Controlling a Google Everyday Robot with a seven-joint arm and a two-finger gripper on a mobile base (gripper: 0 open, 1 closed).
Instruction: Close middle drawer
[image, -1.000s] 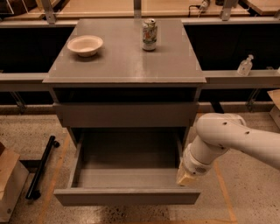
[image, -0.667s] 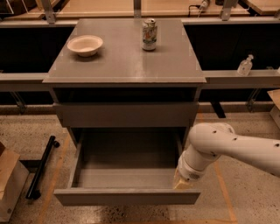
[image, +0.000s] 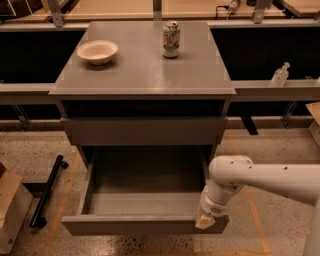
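While the middle drawer (image: 140, 225) stands pulled far out beneath the cabinet's surface (image: 145, 70), my gripper (image: 206, 220) points down at the right end of the drawer's front panel, at its top edge. Whether my grip is clenched or released, I cannot tell.

You see your white, cream-tipped pincer (image: 204, 220) at the grey middle drawer's (image: 125, 225) front, with a cream bowl (image: 97, 51) and green-white can (image: 171, 39) beyond it on the grey tabletop (image: 145, 72).
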